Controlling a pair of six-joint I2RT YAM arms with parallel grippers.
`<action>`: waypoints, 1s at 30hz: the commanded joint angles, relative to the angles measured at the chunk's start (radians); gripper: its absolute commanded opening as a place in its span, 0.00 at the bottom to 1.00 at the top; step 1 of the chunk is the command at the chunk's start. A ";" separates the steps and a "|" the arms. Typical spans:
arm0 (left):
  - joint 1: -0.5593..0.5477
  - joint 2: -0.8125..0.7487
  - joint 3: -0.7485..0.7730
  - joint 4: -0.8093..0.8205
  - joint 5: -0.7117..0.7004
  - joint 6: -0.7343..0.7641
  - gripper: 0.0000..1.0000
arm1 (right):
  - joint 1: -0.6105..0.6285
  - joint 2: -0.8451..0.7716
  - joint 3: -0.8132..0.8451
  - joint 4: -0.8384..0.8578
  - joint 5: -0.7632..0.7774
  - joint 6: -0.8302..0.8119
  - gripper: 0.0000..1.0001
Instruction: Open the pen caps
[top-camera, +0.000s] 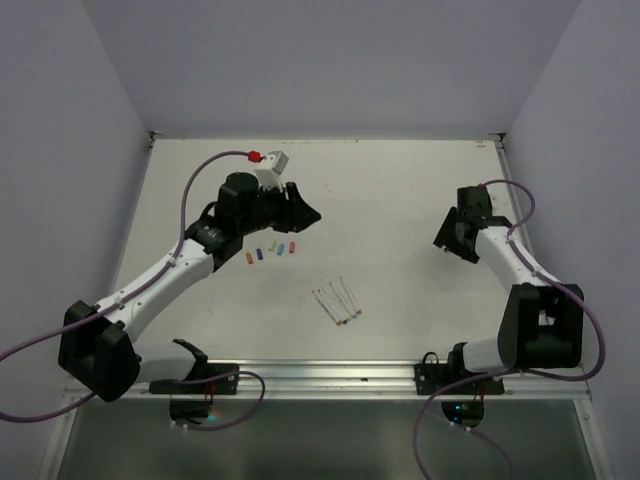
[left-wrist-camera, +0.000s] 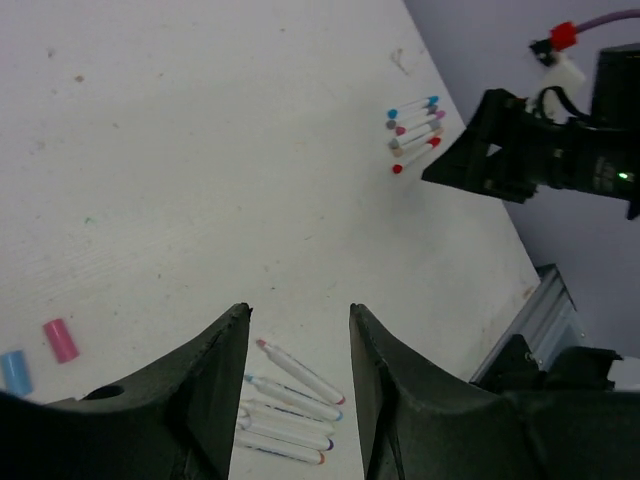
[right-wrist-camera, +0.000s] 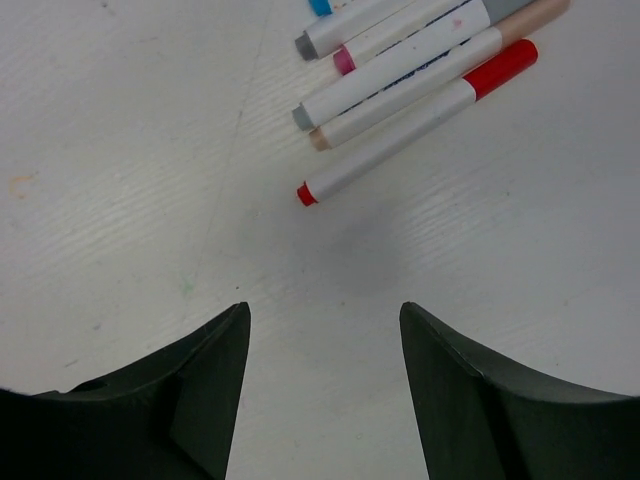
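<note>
Left hand (top-camera: 303, 213), fingers spread and holding nothing, hangs over the white table (top-camera: 400, 190). A row of loose pen caps (top-camera: 270, 250) lies just on its near side. The left wrist view shows a pink cap (left-wrist-camera: 60, 340) and a blue cap (left-wrist-camera: 14, 372) at far left. Centre: uncapped pens (top-camera: 338, 302) lie side by side. Right hand (top-camera: 452, 243), also spread and empty, hovers above capped pens (right-wrist-camera: 400, 90), the nearest bearing a red cap (right-wrist-camera: 505, 68). Pale lavender walls (top-camera: 330, 60) enclose the faintly scuffed table on three sides.

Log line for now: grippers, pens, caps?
left gripper: open, empty | right gripper: open, empty | caps: loose, in a row | uncapped pens: side by side | capped pens: ahead of right gripper
</note>
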 joint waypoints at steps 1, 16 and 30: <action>-0.005 -0.086 -0.053 0.078 0.148 -0.030 0.48 | -0.058 0.048 0.020 0.030 -0.007 0.021 0.64; -0.006 -0.143 -0.123 0.058 0.230 0.029 0.49 | -0.155 0.206 0.107 0.087 0.029 0.059 0.61; -0.006 -0.150 -0.145 0.087 0.256 0.007 0.49 | -0.195 0.256 0.097 0.147 0.025 0.063 0.60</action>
